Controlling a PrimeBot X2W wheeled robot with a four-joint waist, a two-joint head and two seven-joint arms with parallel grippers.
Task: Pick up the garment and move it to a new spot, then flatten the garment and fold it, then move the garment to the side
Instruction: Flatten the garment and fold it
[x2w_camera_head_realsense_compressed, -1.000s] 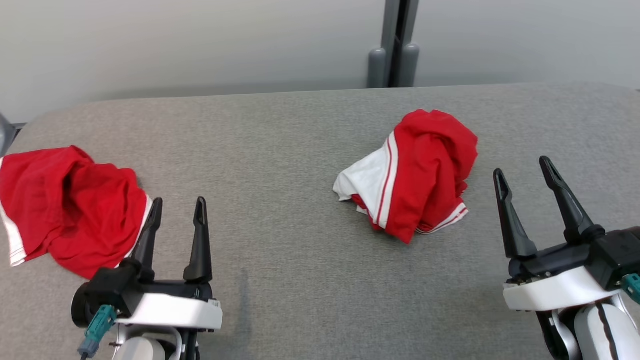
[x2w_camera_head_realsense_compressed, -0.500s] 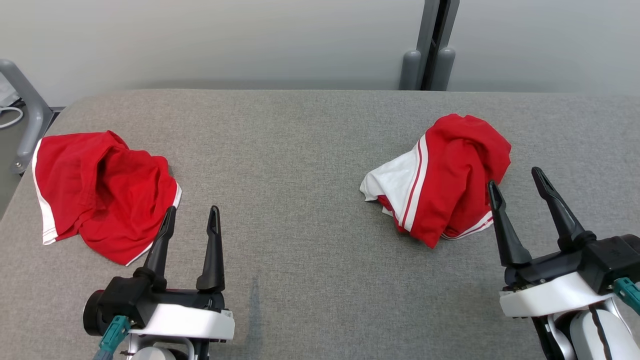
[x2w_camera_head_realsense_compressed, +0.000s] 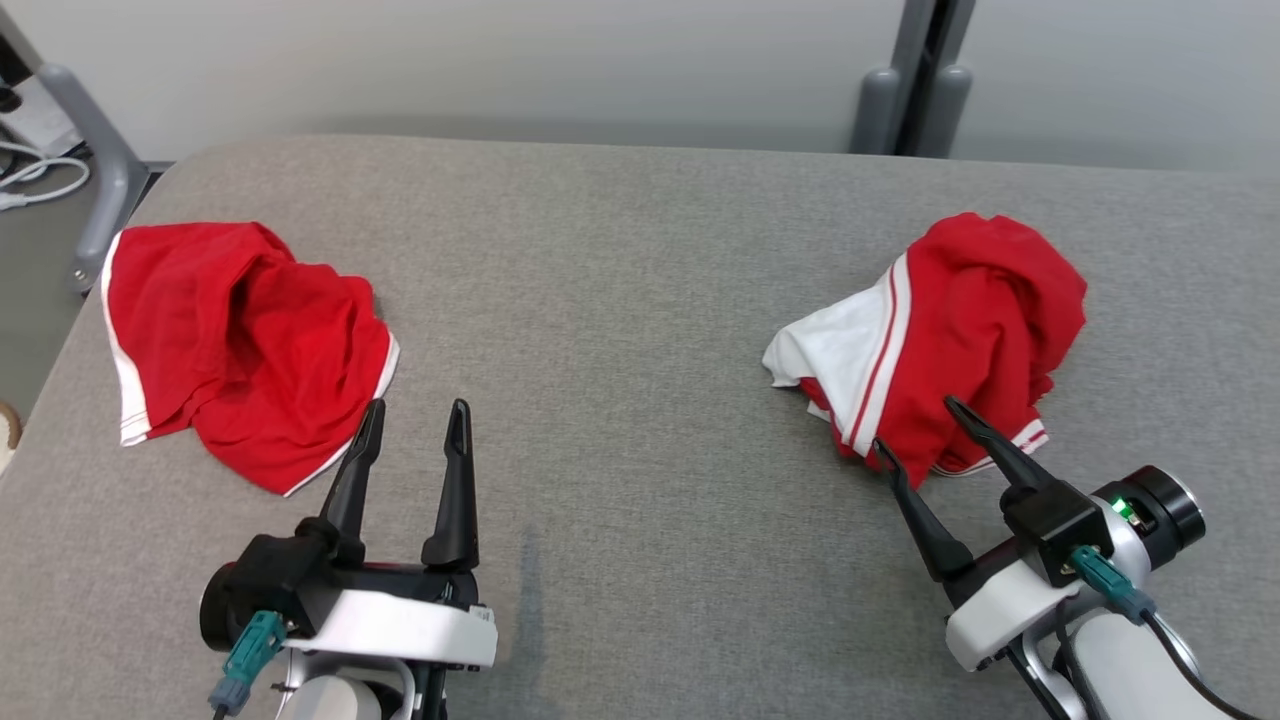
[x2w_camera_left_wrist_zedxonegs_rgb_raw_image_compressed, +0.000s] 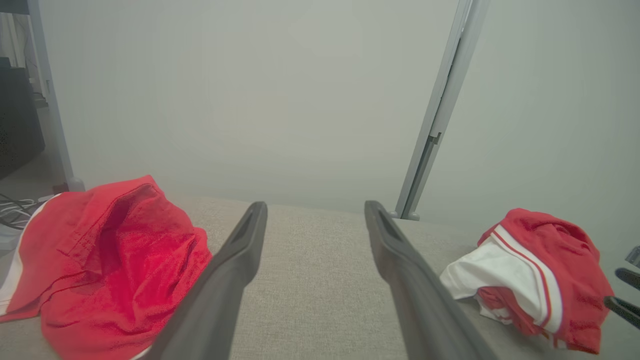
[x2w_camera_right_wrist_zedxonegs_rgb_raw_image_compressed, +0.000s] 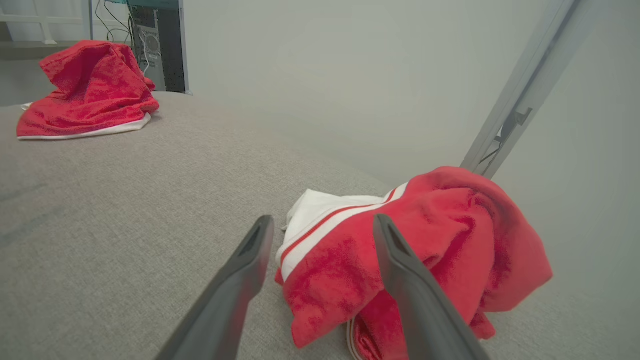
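Loosely heaped garment (x2w_camera_head_realsense_compressed: 985, 300), white side leftward, right gripper (x2w_camera_head_realsense_compressed: 914, 424) and left gripper (x2w_camera_head_realsense_compressed: 418, 405) jaws wide, empty

**Can't tell / cut off**

Landmark: red-and-white garment (x2w_camera_head_realsense_compressed: 960, 330). Its folds hide inside & underside, so type of clothing unclear. My right gripper (x2w_camera_head_realsense_compressed: 914, 423) overlaps its near hem in head view; touching or just above, can't tell. In right wrist view my finger (x2w_camera_right_wrist_zedxonegs_rgb_raw_image_compressed: 417, 300) covers part of that hem. Well left of it, the red garment (x2w_camera_left_wrist_zedxonegs_rgb_raw_image_compressed: 100, 260) is cut by left wrist view's left & bottom edges. Behind it, post (x2w_camera_head_realsense_compressed: 912, 50) runs off the top edge. Near it, my right arm (x2w_camera_head_realsense_compressed: 1110, 650) runs off the bottom.
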